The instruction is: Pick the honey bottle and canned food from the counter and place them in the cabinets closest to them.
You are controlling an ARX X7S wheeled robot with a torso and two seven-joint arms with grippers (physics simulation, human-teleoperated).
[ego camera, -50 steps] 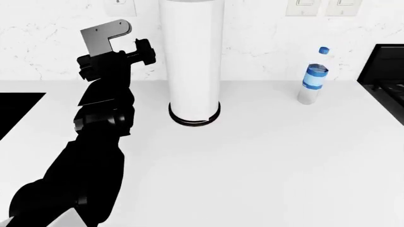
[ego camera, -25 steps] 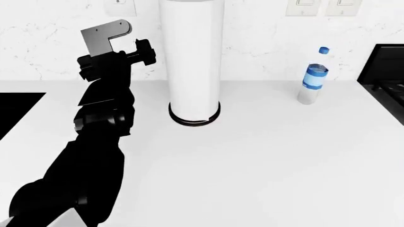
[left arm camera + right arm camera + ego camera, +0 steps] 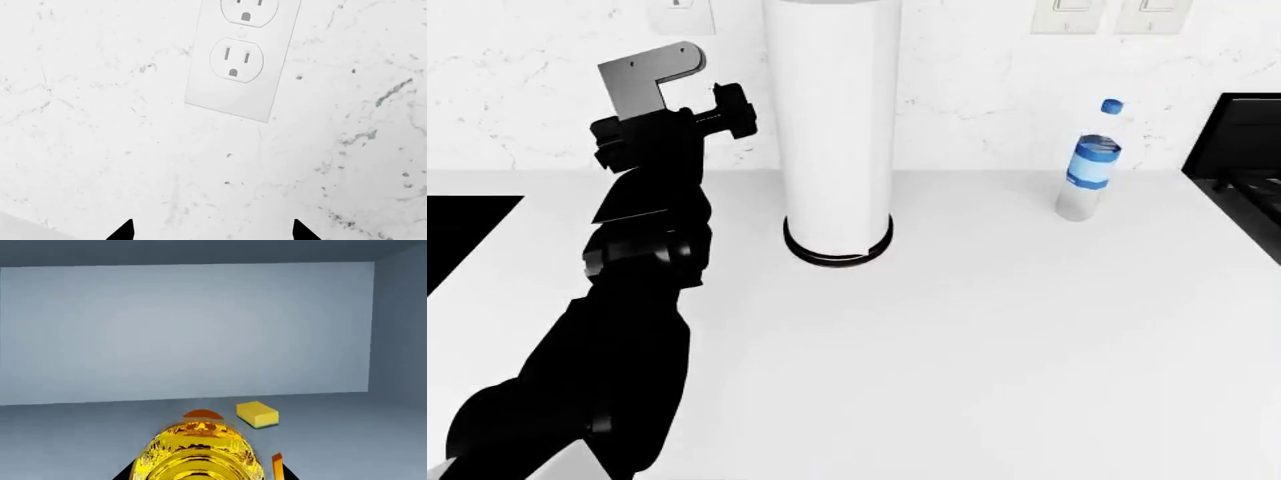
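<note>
- Left gripper (image 3: 210, 232), left wrist view: only two dark fingertips show, spread apart with nothing between them, facing a marble wall (image 3: 100, 125) with a wall outlet (image 3: 241, 57).
- Head view: left arm (image 3: 641, 280) raised beside the paper towel roll (image 3: 831, 120); a water bottle (image 3: 1090, 162) stands well apart on the counter (image 3: 988, 350).
- Right gripper (image 3: 200, 475), right wrist view: pinching the honey bottle (image 3: 198, 452) inside a cabinet (image 3: 187, 330), with a yellow sponge (image 3: 257, 414) just beyond and open floor around.

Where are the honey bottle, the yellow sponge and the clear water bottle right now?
honey bottle (image 3: 198, 452): right wrist view, on its amber body.
yellow sponge (image 3: 257, 413): right wrist view, on its top face, inside the cabinet.
clear water bottle (image 3: 1090, 166): head view, on its blue label, standing on the counter.
</note>
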